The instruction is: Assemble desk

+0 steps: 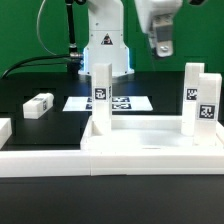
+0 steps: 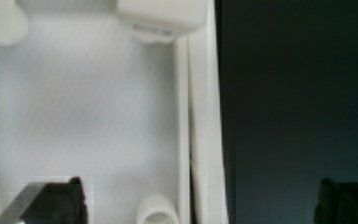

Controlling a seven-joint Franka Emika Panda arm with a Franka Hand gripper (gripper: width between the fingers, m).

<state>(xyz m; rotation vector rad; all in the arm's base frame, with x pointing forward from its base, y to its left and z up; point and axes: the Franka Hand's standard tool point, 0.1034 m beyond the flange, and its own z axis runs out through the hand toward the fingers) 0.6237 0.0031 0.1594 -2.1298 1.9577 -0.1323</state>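
While your jaws [image 1: 160,44] hang open above it, the desk top [image 1: 150,140] carries three upright legs.
One loose leg [image 1: 38,105] lies on the tabletop [image 1: 50,125].

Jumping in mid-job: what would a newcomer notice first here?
Three upright white legs with black-and-white tags stand on the tray-like desk top in the foreground. The gripper hangs open and empty above, between them. A loose leg lies on the black table toward the exterior view's left.
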